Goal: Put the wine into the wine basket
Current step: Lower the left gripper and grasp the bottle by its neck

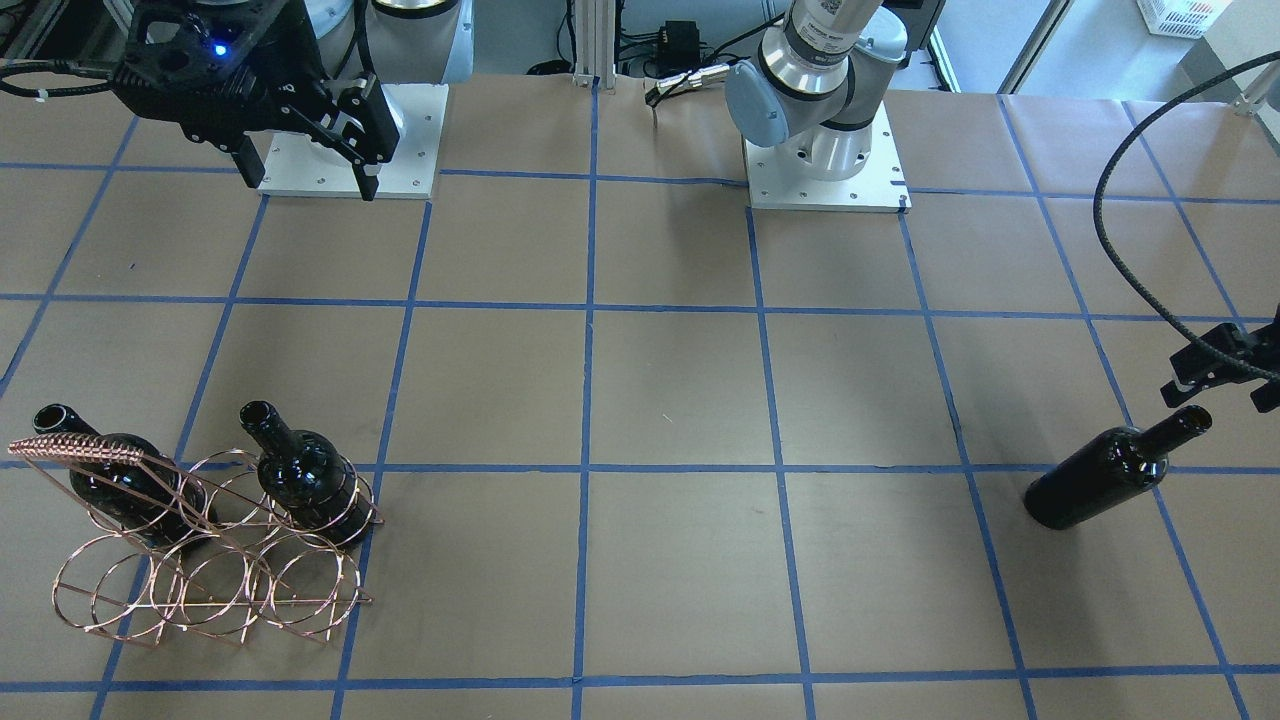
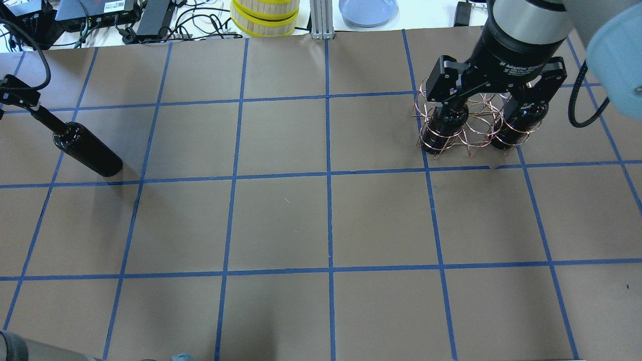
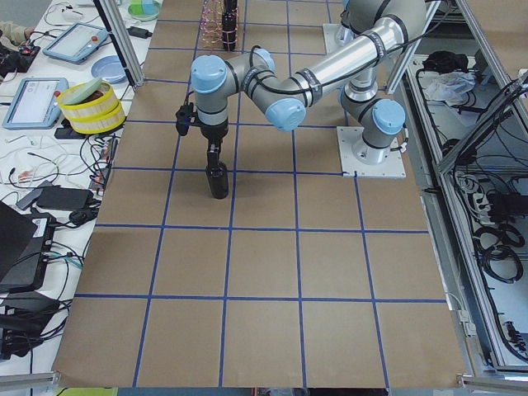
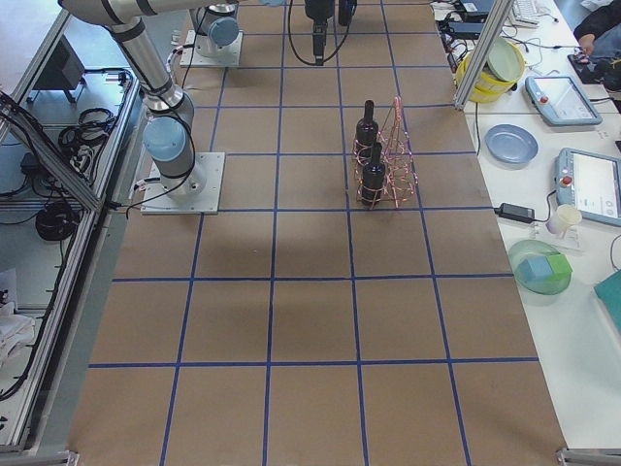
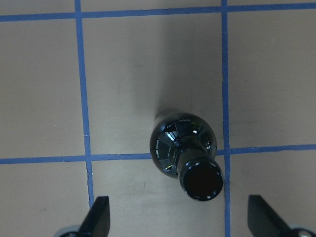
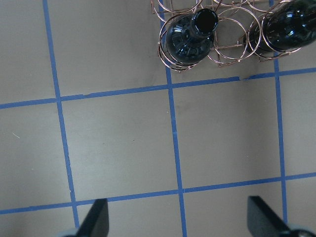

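Note:
One near-black wine bottle [image 1: 1100,480] stands upright and alone on the paper-covered table, also seen in the overhead view [image 2: 88,150]. My left gripper [image 1: 1222,380] is open just above its mouth, apart from it; in the left wrist view [image 5: 180,219] the bottle's mouth [image 5: 202,180] lies between the spread fingers. The copper wire wine basket [image 1: 210,560] holds two other dark bottles [image 2: 444,128] [image 2: 516,125] in its outer rings; the middle rings are empty. My right gripper [image 2: 489,100] hangs open and empty, high over bare table beside the basket [image 6: 222,47].
The two arm base plates [image 1: 825,175] [image 1: 350,160] sit at the robot's edge. A black cable [image 1: 1110,240] loops near the left gripper. Beyond the far table edge are a yellow-rimmed stack [image 2: 265,15], a blue plate [image 2: 367,10] and cables.

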You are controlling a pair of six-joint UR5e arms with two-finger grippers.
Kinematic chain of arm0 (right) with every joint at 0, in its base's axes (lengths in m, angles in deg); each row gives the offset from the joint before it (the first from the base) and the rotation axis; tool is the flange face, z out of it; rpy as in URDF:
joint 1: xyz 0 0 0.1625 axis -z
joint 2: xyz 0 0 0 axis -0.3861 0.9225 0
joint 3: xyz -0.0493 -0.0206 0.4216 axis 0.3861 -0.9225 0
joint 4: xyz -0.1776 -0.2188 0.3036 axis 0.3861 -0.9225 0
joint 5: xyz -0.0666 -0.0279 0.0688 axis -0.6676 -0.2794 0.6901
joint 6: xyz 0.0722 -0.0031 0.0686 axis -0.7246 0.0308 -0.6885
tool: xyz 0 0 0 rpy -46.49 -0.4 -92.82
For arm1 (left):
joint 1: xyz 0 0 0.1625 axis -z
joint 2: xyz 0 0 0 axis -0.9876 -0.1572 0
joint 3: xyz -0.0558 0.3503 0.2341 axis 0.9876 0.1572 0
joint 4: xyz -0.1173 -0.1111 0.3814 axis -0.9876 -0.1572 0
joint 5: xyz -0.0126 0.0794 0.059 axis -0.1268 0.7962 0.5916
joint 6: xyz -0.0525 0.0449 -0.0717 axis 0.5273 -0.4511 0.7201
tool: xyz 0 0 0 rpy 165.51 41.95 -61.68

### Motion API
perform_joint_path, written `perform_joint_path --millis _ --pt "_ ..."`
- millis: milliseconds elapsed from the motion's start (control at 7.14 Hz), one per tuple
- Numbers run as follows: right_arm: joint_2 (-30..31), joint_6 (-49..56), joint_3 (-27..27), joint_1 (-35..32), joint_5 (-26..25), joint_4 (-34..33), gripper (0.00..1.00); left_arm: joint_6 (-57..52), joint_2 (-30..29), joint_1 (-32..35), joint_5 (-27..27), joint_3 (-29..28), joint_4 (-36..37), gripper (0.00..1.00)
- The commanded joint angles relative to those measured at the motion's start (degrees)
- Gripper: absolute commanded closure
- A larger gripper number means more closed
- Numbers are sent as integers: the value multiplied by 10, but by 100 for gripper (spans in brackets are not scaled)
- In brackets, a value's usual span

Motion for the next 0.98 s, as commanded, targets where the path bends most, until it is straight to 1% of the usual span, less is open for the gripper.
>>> perform_joint_path --millis 0,280,561,701,841 --pt "0 0 0 0 0 0 0 37 -17 18 -14 8 26 3" --pt "0 0 0 0 -1 0 0 56 -24 27 -10 15 40 2" --pt "0 0 0 0 0 0 0 63 -34 27 33 17 40 3" --pt "0 0 0 0 0 0 0 74 -34 27 35 17 41 3" --pt "0 0 0 0 0 0 0 74 -34 27 34 18 41 6"
